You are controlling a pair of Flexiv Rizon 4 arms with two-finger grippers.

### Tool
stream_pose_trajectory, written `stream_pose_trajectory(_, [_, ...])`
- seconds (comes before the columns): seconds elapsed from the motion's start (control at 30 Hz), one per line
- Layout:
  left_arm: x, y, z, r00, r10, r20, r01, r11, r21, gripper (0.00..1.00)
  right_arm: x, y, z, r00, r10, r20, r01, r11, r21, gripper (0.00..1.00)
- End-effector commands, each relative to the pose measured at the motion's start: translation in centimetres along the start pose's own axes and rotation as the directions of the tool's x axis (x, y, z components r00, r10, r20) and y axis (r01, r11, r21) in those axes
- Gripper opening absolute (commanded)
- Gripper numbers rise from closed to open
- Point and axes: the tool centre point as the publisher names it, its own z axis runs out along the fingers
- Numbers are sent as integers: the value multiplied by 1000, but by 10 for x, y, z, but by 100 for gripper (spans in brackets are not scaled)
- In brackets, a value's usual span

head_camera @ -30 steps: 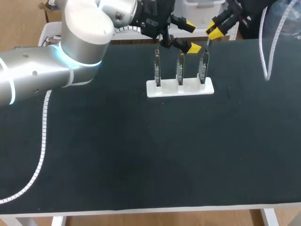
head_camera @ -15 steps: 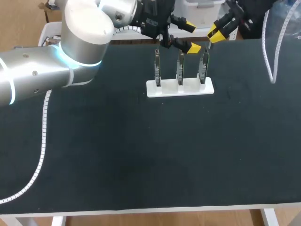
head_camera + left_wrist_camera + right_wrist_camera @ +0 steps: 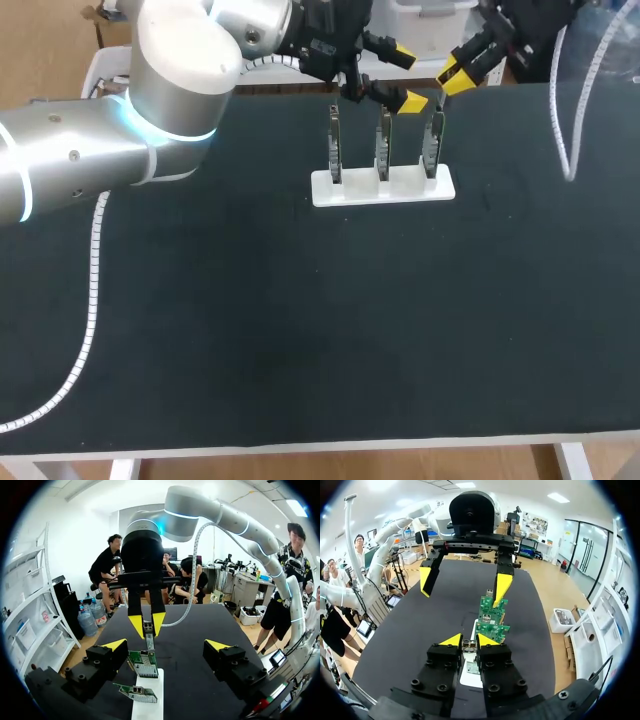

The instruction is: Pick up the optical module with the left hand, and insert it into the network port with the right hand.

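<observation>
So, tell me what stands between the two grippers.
Green circuit boards, standing upright, lie between the right gripper, shut on the optical module, and the open left gripper; the right wrist view shows it.

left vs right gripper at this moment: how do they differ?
1. The left gripper is wide open and holds nothing. The right gripper has its fingers close together, shut on the optical module.
2. In the head view, the right gripper is above the end board of the white stand, and the left gripper is nearer the middle board.

Shared: both have yellow tips and both are at the table's far side by the stand.
</observation>
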Motion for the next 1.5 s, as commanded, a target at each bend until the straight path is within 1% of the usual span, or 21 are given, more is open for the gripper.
stream_pose_trajectory(0.03, [-1, -1, 0, 1000, -1, -4, 1, 1000, -2, 100, 1, -6, -1, 1000, 4, 4, -2, 975, -222, 0])
stream_pose_trajectory(0.17, [-1, -1, 0, 1000, -1, -4, 1, 1000, -2, 100, 2, -6, 1, 1000, 6, 4, -5, 974, -226, 0])
stream_pose_trajectory(0.47, [-1, -1, 0, 1000, -1, -4, 1, 1000, -2, 100, 3, -4, -4, 1000, 7, 5, -6, 979, -204, 0])
stream_pose_trajectory(0.73, [-1, -1, 0, 1000, -1, -4, 1, 1000, -2, 100, -5, -5, -9, 1000, -22, 6, 23, 982, -186, 0])
stream_pose_trajectory(1.1, [-1, -1, 0, 1000, -1, -4, 1, 1000, -2, 100, -1, -10, 1, 1000, -10, -8, 8, 979, -203, 0])
stream_pose_trajectory(1.5, [-1, -1, 0, 1000, -1, -4, 1, 1000, -2, 100, 1, -8, -2, 1000, -1, -11, -1, 980, -197, 0])
